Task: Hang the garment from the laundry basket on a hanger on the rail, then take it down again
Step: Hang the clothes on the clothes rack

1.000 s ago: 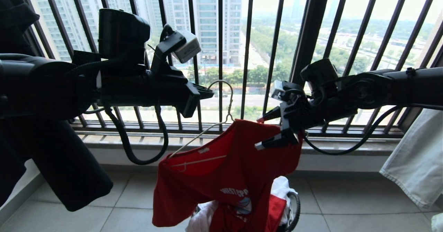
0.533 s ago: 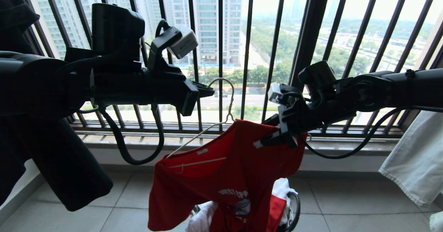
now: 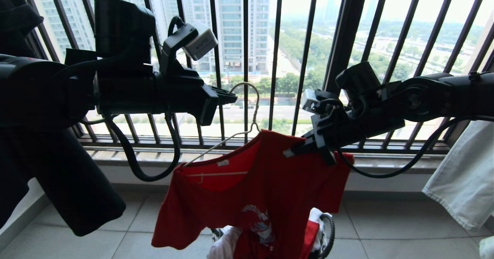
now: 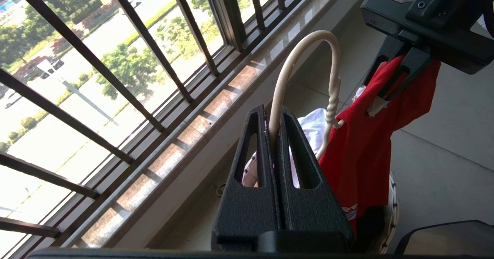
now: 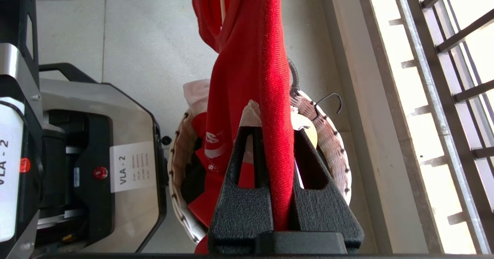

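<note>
The red garment (image 3: 251, 197) hangs on the thin cream hanger (image 3: 255, 114), its lower part still down in the laundry basket (image 3: 332, 232). My left gripper (image 3: 231, 97) is shut on the hanger's hook; the left wrist view shows the hook (image 4: 308, 43) pinched between the left gripper's (image 4: 273, 114) fingers. My right gripper (image 3: 293, 149) is shut on the garment's shoulder to the right of the hook. In the right wrist view a fold of the garment (image 5: 251, 58) runs between the right gripper's (image 5: 270, 131) fingers, above the basket (image 5: 332, 143). The rail is out of view.
The black window railing (image 3: 276, 58) stands just behind both arms. A black garment (image 3: 58, 181) hangs at the left and a pale one (image 3: 463, 181) at the right. White cloth (image 3: 227, 243) lies in the basket, a dark hook (image 5: 332, 99) at its rim. The robot's base (image 5: 96, 154) stands beside the basket.
My right gripper has closed on the garment's shoulder. Both arms have risen a little, lifting hanger and garment, and the shirt now hangs wider and higher out of the basket.
</note>
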{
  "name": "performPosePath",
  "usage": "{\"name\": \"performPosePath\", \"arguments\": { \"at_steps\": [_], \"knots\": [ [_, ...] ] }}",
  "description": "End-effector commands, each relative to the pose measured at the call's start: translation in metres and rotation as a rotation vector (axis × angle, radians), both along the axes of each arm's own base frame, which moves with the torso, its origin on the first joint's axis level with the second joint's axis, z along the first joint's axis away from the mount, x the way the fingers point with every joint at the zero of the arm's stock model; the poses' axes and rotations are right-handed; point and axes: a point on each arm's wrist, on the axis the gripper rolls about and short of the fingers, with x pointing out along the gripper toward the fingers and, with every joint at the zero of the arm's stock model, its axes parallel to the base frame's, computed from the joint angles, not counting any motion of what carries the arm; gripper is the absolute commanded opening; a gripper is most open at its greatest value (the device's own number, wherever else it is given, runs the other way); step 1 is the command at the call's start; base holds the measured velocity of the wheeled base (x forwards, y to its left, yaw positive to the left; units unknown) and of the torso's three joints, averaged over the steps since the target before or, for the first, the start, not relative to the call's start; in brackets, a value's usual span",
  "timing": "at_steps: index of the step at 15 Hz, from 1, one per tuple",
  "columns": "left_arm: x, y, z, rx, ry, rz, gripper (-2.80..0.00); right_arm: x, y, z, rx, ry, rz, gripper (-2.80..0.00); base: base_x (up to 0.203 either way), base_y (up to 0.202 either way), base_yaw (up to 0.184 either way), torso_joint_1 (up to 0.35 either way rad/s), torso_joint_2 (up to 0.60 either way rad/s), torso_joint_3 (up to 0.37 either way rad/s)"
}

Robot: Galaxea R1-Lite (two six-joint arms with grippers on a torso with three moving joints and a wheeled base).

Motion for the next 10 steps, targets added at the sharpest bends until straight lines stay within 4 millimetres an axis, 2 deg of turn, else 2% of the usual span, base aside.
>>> {"name": "performPosePath", "arguments": {
  "at_steps": [1,3,4,10],
  "knots": [
    [-0.001,0.0007,0.0008,0.0,-0.003,-0.002,-2.8,-0.0048,-0.0011,0.0065,0.006,-0.014,0.007,-2.8,0.0,0.0,0.0,0.0,0.0,0.0],
    [-0.0009,0.0007,0.0009,0.0,-0.005,-0.002,-2.8,-0.0088,-0.0026,0.0101,0.008,-0.019,0.007,-2.8,0.0,0.0,0.0,0.0,0.0,0.0],
    [-0.0018,0.0011,0.0014,-0.001,-0.006,-0.002,0.0,-0.0104,-0.0031,0.0105,0.008,-0.018,0.007,-2.8,0.0,0.0,0.0,0.0,0.0,0.0],
    [-0.0038,0.0033,0.0006,0.003,-0.001,0.007,0.0,-0.0136,-0.0049,0.0121,0.009,-0.022,0.006,-2.8,0.0,0.0,0.0,0.0,0.0,0.0]
  ]
}}
